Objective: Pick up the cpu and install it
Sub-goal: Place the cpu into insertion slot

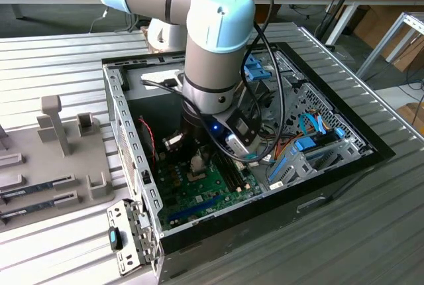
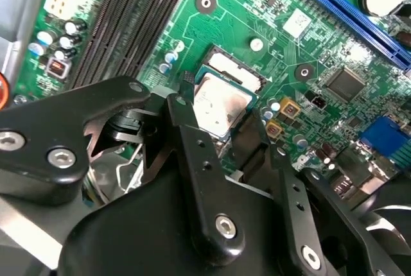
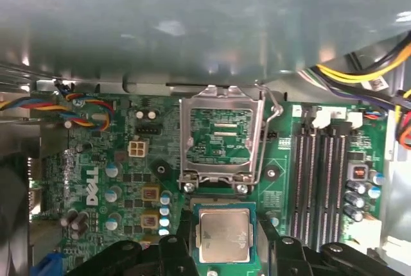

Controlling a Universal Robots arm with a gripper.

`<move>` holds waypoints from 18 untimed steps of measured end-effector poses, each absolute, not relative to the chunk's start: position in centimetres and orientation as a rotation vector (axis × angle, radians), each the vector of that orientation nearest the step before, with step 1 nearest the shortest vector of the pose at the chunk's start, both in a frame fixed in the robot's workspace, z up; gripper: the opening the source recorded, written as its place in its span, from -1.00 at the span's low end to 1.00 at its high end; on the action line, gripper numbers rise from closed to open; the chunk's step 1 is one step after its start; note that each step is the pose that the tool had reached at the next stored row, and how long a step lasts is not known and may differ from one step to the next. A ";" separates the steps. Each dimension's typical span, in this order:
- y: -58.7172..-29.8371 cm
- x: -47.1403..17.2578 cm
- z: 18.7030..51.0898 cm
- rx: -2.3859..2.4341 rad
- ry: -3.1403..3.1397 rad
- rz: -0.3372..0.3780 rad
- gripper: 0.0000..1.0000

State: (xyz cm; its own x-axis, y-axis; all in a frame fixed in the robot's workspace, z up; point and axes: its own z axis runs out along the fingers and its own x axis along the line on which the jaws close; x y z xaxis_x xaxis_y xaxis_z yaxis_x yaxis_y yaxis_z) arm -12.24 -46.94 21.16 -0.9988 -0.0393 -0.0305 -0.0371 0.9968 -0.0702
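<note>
Gripper point(image 3: 225, 228) fingers point(image 2: 192, 141) closed on 2 opposite edges of cpu point(image 2: 219, 104), holding it flat, low over open socket point(image 2: 232, 69); whether seated, cannot tell; load plate point(image 3: 221, 136) raised beyond; motherboard point(image 3: 122, 180) inside case point(image 1: 126, 132). Judgement: cpu light, stiff, slick top, fragile underside; grip green rim edges only, keep level.

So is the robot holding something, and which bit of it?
Yes. The gripper holds the cpu by two opposite edges, just above the open socket.
</note>
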 end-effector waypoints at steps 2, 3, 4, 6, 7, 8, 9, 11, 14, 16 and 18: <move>-46.9 -12.3 20.9 -0.055 3.107 -0.108 -0.05; -46.9 -12.3 20.8 -0.044 3.108 -0.109 -0.05; -47.0 -12.4 20.7 -0.038 3.108 -0.109 -0.05; -47.0 -12.5 20.5 -0.035 3.108 -0.110 -0.05; -47.0 -12.5 20.5 -0.035 3.108 -0.110 -0.05; -47.1 -12.5 20.4 -0.035 3.108 -0.110 -0.05; -47.1 -12.5 20.4 -0.035 3.108 -0.110 -0.05; -47.3 -12.5 20.3 -0.035 3.108 -0.111 -0.05; -47.4 -12.5 20.1 -0.034 3.108 -0.112 -0.05; -47.4 -12.5 19.9 -0.034 3.108 -0.112 -0.05; -47.4 -12.5 19.7 -0.034 3.108 -0.113 -0.05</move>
